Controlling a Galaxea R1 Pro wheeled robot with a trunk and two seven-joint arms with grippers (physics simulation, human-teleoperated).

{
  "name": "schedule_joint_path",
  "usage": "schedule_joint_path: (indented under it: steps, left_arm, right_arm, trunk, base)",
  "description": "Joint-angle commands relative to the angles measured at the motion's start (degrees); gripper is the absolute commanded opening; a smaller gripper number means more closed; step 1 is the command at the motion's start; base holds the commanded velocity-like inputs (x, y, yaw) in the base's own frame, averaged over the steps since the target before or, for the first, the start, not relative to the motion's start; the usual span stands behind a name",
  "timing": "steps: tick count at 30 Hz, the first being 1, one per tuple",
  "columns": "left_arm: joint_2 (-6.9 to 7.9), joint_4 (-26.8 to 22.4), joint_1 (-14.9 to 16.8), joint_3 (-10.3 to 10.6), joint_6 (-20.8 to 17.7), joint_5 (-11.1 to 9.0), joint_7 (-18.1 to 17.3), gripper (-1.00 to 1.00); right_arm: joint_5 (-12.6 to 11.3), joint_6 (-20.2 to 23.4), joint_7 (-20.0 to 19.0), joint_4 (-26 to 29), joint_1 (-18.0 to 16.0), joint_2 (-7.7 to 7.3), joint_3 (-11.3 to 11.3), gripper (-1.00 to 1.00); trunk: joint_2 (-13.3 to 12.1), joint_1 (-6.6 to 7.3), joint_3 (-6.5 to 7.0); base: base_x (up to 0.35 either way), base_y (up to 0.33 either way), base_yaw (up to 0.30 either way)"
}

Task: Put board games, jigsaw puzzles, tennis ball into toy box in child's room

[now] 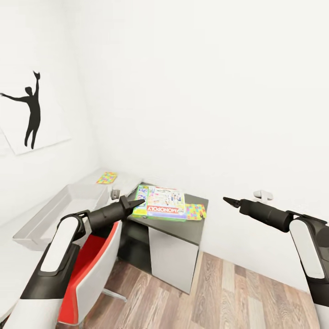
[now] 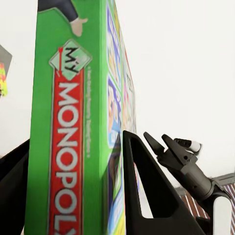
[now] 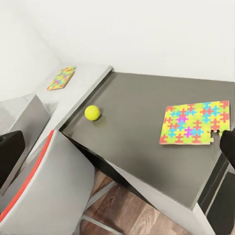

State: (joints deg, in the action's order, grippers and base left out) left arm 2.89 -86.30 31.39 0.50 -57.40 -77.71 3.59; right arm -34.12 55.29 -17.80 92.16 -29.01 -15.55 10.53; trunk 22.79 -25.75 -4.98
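Head view: the toy box (image 1: 59, 208) sits at the left on the light table (image 1: 13, 260), and the left claw (image 1: 137, 201) grips the edge of the Monopoly box (image 1: 161, 202) over the dark wing. One puzzle (image 1: 195, 211) lies just beside it, another (image 1: 107, 177) far back. The right claw (image 1: 230, 200) hangs apart, open and empty; the ball (image 3: 92, 112) rests on the wing.
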Motion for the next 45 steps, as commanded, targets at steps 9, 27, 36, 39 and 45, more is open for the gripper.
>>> schedule_joint_path:
  steps: [9,27,36,39,45]
  left_arm:
    - [0.02,-0.01,0.08,0.04,-0.08,-0.78,0.37,-1.0]
    - [0.03,0.07,0.08,0.02,-0.08,-0.77,0.37,-1.0]
    - [0.02,0.13,-0.21,0.02,0.03,-0.77,0.44,-1.0]
    - [0.02,0.15,-0.28,0.02,0.09,-0.77,0.46,-1.0]
    - [0.02,0.16,-0.33,0.02,0.15,-0.75,0.49,-1.0]
  right_arm:
    - [0.46,0.26,-0.57,0.03,-0.03,-0.01,0.1,1.0]
    - [0.46,0.26,-0.57,0.03,-0.06,-0.01,-0.59,1.0]
    - [0.46,0.26,-0.55,0.03,-0.07,-0.01,-0.74,1.0]
    - [0.46,0.26,-0.54,0.03,-0.08,-0.01,-0.76,1.0]
    - [0.46,0.26,-0.51,0.03,-0.07,-0.01,-0.77,1.0]
  trunk:
    - [0.13,-0.04,-0.13]
    - [0.13,-0.04,-0.13]
    - [0.13,-0.04,-0.13]
    - [0.13,-0.04,-0.13]
    - [0.13,-0.04,-0.13]
  base:
    - [0.0,0.0,0.289]
    - [0.0,0.0,0.29]
    - [0.0,0.0,0.29]
    - [0.0,0.0,0.29]
    - [0.0,0.0,0.29]
